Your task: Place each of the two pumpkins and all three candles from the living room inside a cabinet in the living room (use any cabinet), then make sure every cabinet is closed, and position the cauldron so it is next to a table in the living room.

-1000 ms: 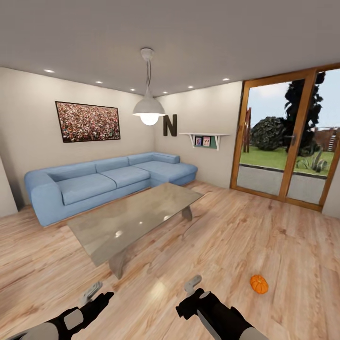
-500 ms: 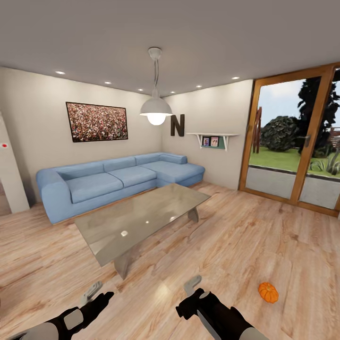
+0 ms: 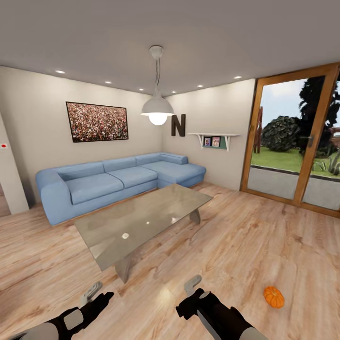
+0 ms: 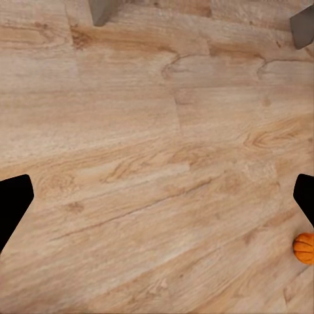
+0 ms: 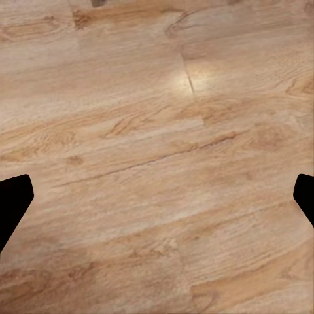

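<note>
One orange pumpkin (image 3: 274, 297) lies on the wood floor at the lower right, to the right of my right gripper (image 3: 191, 292) and well apart from it. The same pumpkin (image 4: 303, 248) sits at the picture's edge in the left wrist view. The low table (image 3: 141, 222) with its glossy grey-brown top stands in mid-room, just beyond both arms. My left gripper (image 3: 98, 293) hangs open over bare floor, its dark fingertips (image 4: 13, 204) wide apart. The right gripper (image 5: 157, 199) is open too, with nothing between its fingertips (image 5: 13, 199). Candles, cabinet and cauldron are out of view.
A blue corner sofa (image 3: 113, 182) runs along the far wall behind the table. A wood-framed glass door (image 3: 302, 160) fills the right wall. A pendant lamp (image 3: 157, 109) hangs over the table. The table's legs (image 4: 99, 10) show in the left wrist view.
The whole head view has shifted right, so the camera has turned left. The pumpkin now sits lower and further right in the picture. Both arms hold the same pose.
</note>
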You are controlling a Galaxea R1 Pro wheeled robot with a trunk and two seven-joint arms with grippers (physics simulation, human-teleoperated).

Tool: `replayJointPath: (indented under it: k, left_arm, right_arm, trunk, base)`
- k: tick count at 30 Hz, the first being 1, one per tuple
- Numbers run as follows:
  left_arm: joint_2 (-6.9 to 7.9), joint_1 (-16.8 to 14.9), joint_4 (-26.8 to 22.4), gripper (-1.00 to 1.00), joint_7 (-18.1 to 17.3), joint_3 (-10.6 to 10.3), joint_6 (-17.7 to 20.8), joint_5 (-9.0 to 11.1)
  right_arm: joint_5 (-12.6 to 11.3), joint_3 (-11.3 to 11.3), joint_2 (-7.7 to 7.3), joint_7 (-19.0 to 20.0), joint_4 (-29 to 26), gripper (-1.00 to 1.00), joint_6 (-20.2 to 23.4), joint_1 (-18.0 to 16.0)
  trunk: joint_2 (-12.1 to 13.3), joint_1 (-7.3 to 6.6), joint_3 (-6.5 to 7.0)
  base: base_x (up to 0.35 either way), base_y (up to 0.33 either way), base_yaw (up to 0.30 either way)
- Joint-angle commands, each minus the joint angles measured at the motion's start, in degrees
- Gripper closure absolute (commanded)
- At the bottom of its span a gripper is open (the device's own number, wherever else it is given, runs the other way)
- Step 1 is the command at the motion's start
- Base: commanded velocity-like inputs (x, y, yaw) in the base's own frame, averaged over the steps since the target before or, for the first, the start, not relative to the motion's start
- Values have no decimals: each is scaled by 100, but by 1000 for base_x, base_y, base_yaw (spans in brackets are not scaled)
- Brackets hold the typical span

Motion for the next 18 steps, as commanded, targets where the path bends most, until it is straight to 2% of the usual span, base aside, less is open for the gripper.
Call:
replayJointPath:
  k: [1, 18]
  left_arm:
    - [4, -9, 15, -100, -27, 4, 21, 62]
    - [4, -14, 15, -100, -24, 4, 21, 61]
  right_arm:
    - [-57, 27, -4, -13, -8, -100, 25, -7]
    - [-56, 32, -4, -14, -8, -100, 25, -7]
  trunk:
    - [-4, 1, -7]
    - [-4, 1, -7]
  base:
    - [52, 25, 0]
    - [24, 3, 0]
